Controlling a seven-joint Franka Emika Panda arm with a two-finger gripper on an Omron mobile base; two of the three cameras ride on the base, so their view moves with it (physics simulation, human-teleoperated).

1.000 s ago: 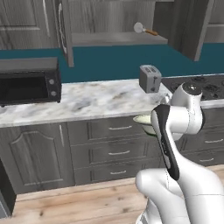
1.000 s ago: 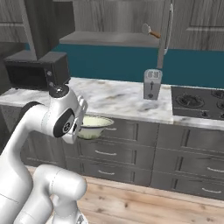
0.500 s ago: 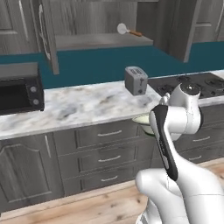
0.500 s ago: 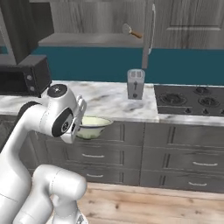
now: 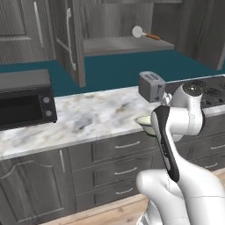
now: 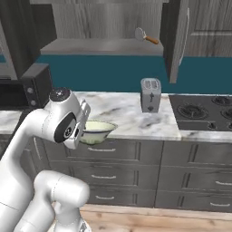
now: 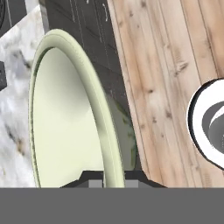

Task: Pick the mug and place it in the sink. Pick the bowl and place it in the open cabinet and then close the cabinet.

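My gripper is shut on the rim of the cream-white bowl, one finger inside and one on the green outside. I hold the bowl level just off the marble counter's front edge, above the drawers; in the left base view the bowl peeks out from behind my arm. The cabinet stands open up on the wall, its grey shelf bare but for a small utensil. One of its doors swings out at the left and another door at the right. The mug and the sink are out of view.
A toaster stands on the counter below the cabinet. A black microwave sits at the left and a gas hob at the right. An orange-handled utensil lies on the shelf. Wooden floor lies below.
The whole scene has shifted with the base, bringing the open cabinet and toaster a little lower in view. The bowl stays in my gripper in the same pose.
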